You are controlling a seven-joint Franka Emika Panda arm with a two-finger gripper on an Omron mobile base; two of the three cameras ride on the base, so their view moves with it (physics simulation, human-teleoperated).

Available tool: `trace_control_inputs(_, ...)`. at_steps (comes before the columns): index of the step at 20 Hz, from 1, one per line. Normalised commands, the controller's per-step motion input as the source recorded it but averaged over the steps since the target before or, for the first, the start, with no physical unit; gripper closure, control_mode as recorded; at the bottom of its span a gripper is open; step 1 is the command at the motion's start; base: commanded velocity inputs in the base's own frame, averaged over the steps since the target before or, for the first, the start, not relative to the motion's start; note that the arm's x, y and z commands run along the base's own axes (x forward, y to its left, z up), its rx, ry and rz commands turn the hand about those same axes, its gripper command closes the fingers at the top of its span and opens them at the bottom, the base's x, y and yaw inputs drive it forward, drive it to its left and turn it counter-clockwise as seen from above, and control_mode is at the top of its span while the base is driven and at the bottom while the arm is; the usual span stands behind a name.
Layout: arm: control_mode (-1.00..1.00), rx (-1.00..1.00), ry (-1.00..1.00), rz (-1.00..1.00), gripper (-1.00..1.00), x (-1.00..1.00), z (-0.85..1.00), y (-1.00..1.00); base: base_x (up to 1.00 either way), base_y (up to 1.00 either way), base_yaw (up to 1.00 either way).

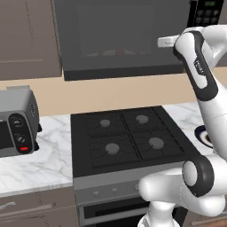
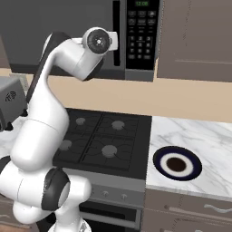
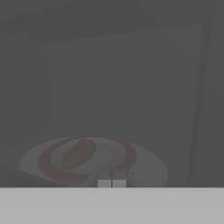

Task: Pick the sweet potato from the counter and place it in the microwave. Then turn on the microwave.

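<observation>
Behind the microwave's (image 2: pixel 68 36) closed, windowed door the sweet potato (image 3: pixel 78 153) lay on a pale plate with a red ring (image 3: pixel 94 164), seen dimly through the glass in the hand view; the hand (image 3: pixel 111 183) was raised right up to that door, its two finger tips pressed together with nothing between them; to the right of the door ran the long black handle (image 2: pixel 117 31) and the black keypad panel (image 2: pixel 141 34), whose green display and key labels were too small to read. Below the microwave sat the black four-burner stovetop (image 1: pixel 128 135), let into the white marbled surface (image 2: pixel 199 136); on the left part of that surface stood a silver toaster oven (image 1: pixel 15 126) with knobs and a red button; on the right part lay a dark blue-rimmed plate (image 2: pixel 176 164) with a dark centre, well apart from the stovetop's burners; brown cabinets (image 1: pixel 26 37) flanked the microwave on both sides.
</observation>
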Motion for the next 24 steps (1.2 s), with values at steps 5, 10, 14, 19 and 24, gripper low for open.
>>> trace_control_inputs(5, -1.0, 0.0, -0.04, 0.0, 1.0, 0.35, 0.0, 0.0, 0.0, 0.0, 0.0)
trace_control_inputs(10, -1.0, 0.0, -0.03, 0.0, 1.0, -0.4, 0.2, -0.23, 0.0, 0.0, 0.0)
trace_control_inputs(14, -1.0, -0.01, -0.09, 0.0, 1.0, -1.0, 0.6, -0.72, 0.0, 0.0, 0.0)
trace_control_inputs(19, -1.0, -0.07, 0.03, 0.0, 1.0, -0.82, 0.21, -0.87, 0.0, 0.0, 0.0)
trace_control_inputs(24, -1.0, -0.09, 0.18, -0.01, 1.0, -0.08, -0.22, -0.91, 0.0, 0.0, 0.0)
